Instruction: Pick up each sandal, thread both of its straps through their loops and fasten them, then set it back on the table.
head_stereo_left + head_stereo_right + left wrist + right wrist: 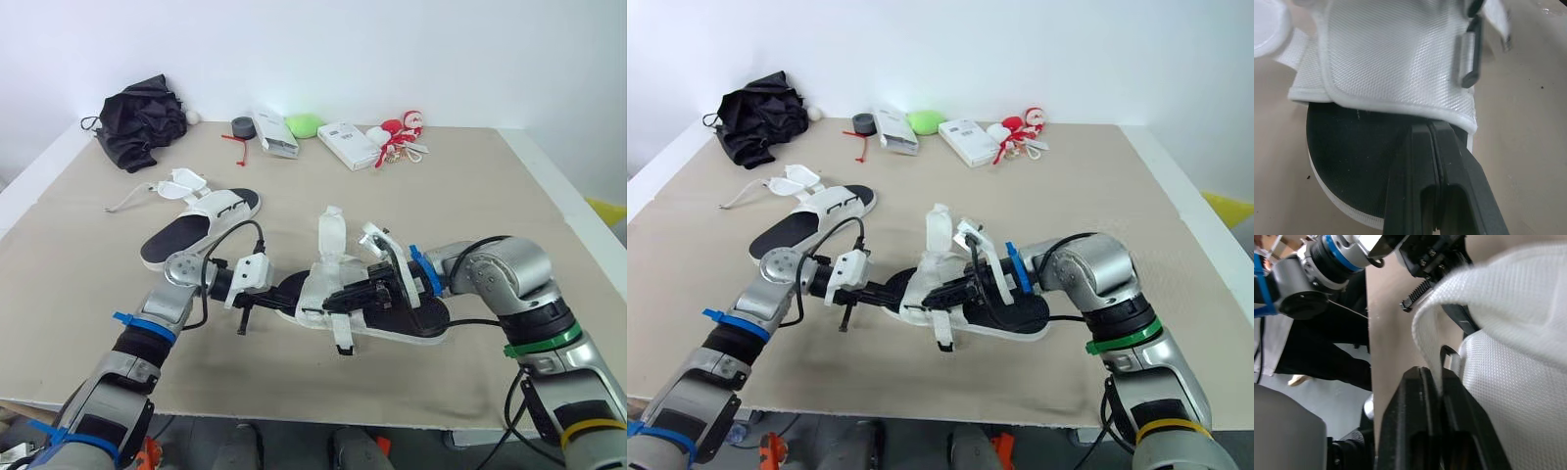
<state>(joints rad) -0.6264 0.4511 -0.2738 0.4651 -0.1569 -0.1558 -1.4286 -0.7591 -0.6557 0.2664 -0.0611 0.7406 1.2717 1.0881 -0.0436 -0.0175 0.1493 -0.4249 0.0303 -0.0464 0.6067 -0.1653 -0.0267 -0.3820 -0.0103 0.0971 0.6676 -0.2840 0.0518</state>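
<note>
Upper left of the frame: a black cloth bundle (140,119) lies near the table's (509,196) far left corner. Below it are a loose white strap piece (176,184) and the second sandal (201,227), flat on its sole.

Lower centre: the worked sandal (392,318) lies close to the table's near edge. The left gripper (1430,129) has its fingers pressed together over the black footbed at the toe end, tips against the hem of the white upper (whether it pinches anything cannot be told). The right gripper (1436,374) is clamped on a white mesh strap (1425,328), beside a black loop (1449,355).

Upper centre: two white boxes (348,145) carry print too small to read.

Right: bare table runs to the right edge, the widest free room.
</note>
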